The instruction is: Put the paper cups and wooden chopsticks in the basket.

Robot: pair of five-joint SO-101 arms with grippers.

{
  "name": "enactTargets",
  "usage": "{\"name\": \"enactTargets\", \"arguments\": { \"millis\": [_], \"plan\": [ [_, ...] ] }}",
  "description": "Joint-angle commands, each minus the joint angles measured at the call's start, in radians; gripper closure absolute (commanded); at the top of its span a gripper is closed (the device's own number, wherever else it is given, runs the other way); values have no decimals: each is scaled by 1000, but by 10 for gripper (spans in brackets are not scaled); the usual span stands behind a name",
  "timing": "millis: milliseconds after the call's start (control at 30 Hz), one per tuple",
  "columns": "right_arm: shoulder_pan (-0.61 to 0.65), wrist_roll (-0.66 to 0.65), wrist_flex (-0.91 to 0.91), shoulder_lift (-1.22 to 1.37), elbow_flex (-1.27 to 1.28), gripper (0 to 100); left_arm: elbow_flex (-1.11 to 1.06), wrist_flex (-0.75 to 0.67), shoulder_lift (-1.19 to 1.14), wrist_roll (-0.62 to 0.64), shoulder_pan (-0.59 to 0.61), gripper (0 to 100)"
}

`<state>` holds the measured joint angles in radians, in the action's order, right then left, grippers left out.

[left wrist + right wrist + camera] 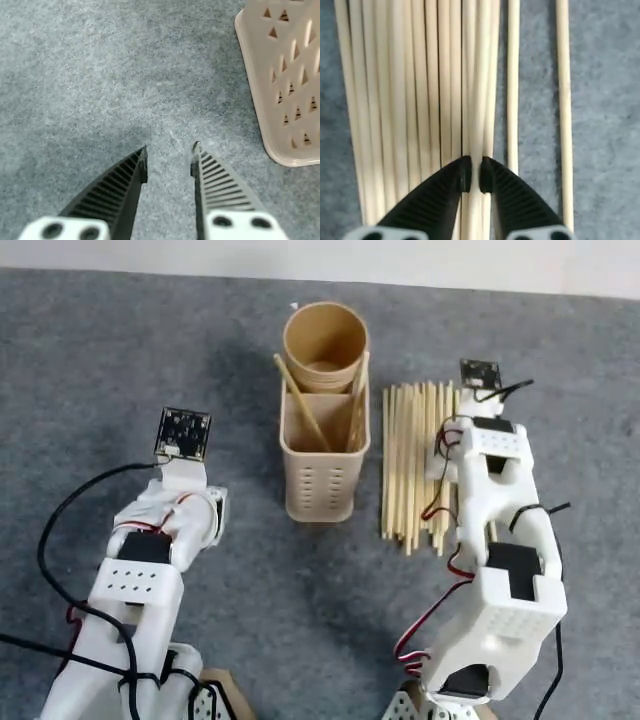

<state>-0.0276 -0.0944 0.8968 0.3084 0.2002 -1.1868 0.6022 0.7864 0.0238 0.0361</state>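
A beige perforated plastic basket stands in the middle of the grey felt-covered counter. A tan paper cup sits upright in its far compartment. Two thin wooden sticks lean in the basket, one slanting across the near compartment and the other against the wall on the right arm's side.

Just beside the basket, on that same side, a pile of pale wooden chopsticks lies flat on the counter, roughly parallel. The right arm reaches over this pile. Its black ribbed jaws are drawn nearly together, with a single chopstick from the packed bundle pinched between the tips. Two loose chopsticks lie slightly apart from the bundle.

The left arm is on the basket's other side. Its jaws stand apart over bare counter with nothing between them, and the basket's lower corner is close by.
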Motion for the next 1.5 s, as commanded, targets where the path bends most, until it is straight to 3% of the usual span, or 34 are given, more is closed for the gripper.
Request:
{"name": "enactTargets", "arguments": {
  "millis": [0,200,300,500,867,1033,1200,1467],
  "plan": [
    [1,-11,7,21,-33,914,7,-17,19,3,-15,829],
    [1,-11,12,42,-59,904,7,-17,19,3,-15,829],
    [-2,-11,13,39,-59,990,7,-17,19,3,-15,829],
    [-4,-6,13,15,-81,994,7,-17,19,3,-15,829],
    [-12,68,44,-526,-97,994,7,-17,18,3,-15,829],
    [84,129,-10,-825,-97,994,7,-17,18,3,-15,829],
    [246,158,-176,-1018,-97,994,7,-17,18,3,-15,829],
    [414,157,-452,-961,-33,994,5,-17,18,3,-15,829]
  ]
}}
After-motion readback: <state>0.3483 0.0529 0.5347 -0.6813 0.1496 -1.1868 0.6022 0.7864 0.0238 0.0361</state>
